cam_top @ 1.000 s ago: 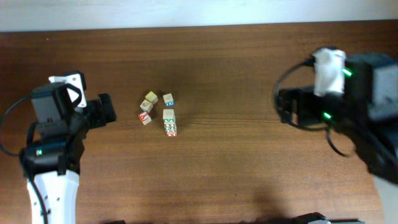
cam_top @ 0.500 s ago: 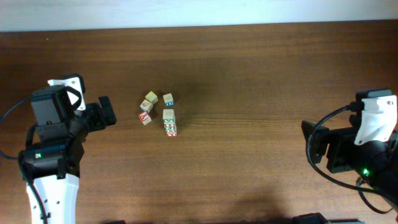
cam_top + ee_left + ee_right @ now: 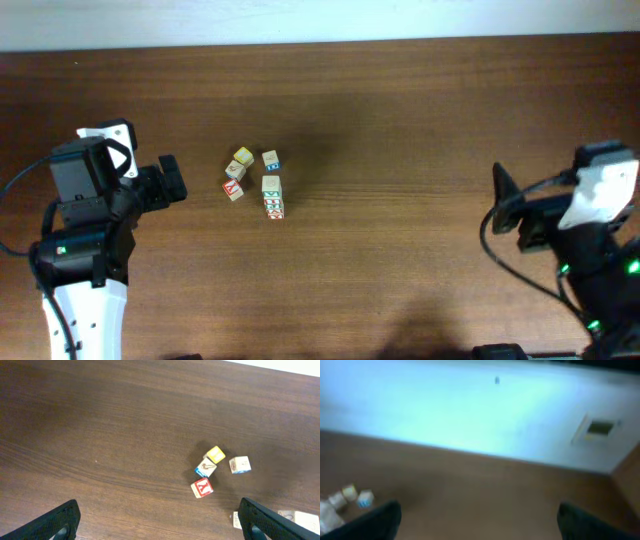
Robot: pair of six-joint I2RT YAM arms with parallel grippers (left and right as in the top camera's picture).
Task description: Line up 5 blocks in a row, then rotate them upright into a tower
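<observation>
We see the tiny pale wooden picture blocks w/ green, red and orange print (image 3: pixel 272 196) on the dark brown wooden table (image 3: pixel 400 120), left of centre. They're much nearer the left gripper (image 3: pixel 171 181) than the right gripper (image 3: pixel 503 203). Several are stacked in a small upright tower; how many is too small to tell. Just beyond that tower, apart from it, stands a pale cube w/ a blue-marked side (image 3: pixel 270 160). To its left a yellow-faced wooden cube (image 3: pixel 243 156) touches a pale cube w/ a dark sketch on top (image 3: pixel 236 170). A cube w/ a bold red Y (image 3: pixel 233 190) lies just beside those two.

Left gripper: jaws spread fully wide, nothing btwn them, short of the group. In the left wrist view its black fingers (image 3: pixel 62 520) frame bare wood, w/ the cubes ahead and to the right.

Right gripper: jaws also wide apart and empty, well away at the table's right side. The right wrist view is blurred; we make out the cubes only as pale specks at lower left, w/ a white wall (image 3: pixel 470 410) behind.
</observation>
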